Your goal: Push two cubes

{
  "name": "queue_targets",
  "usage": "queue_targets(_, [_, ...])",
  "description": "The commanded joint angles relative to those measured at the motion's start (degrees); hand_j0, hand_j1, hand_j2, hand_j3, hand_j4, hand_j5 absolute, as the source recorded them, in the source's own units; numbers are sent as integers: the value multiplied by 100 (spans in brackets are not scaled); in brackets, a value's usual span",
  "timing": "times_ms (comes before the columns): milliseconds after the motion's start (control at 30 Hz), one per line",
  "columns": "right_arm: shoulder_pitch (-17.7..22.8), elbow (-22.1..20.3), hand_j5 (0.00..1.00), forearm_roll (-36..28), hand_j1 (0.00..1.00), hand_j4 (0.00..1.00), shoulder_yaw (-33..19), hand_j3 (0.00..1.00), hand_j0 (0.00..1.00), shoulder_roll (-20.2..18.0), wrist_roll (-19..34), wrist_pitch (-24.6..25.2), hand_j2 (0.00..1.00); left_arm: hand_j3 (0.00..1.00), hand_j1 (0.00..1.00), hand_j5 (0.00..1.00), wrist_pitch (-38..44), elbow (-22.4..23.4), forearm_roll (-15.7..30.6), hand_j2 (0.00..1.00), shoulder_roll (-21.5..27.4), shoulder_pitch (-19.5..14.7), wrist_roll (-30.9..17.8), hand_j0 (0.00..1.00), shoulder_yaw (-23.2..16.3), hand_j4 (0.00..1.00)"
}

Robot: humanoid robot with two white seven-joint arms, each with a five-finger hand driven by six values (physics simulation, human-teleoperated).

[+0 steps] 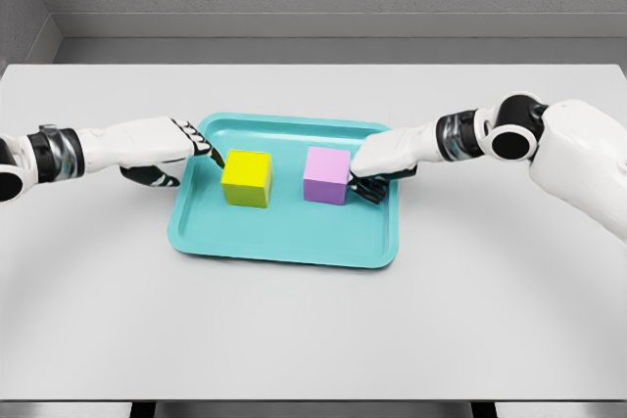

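Right, here is the layout, both arms reaching in from the sides.
Table: a pale grey flat tabletop (313,330) fills most of the frame, with grey walls behind at the top.
Tray: a shallow teal plastic tray (284,242) with rounded corners sits at the centre of the frame.
Yellow cube: a glossy yellow cube (246,178) stands on the tray's left half.
Pink cube: a matte pink-violet cube (327,175) stands on the tray's right half, near the yellow one with a gap of bare tray between them.
Left hand: the white left hand (162,149) comes in from the left edge at mid-height, dark fingertips (214,157) stretched out flat and gripping nothing, right at the yellow cube's upper left corner.
Right hand: the white right hand (387,162) comes in from the right edge, fingers extended with lower ones curled under, holding nothing, pressed against the pink cube's right face.
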Motion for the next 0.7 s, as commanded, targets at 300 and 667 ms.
queue_targets(300, [-141,763,12,434,12,12,17,12,12,189,-52,-4,12,76,76,76,14,5,-140,76,-227,0,2,76,3,76])
queue_targets(667, [-193,860,12,557,12,12,8,12,12,339,-52,-4,12,76,76,76,14,-293,-87,76,-139,105,2,76,-5,76])
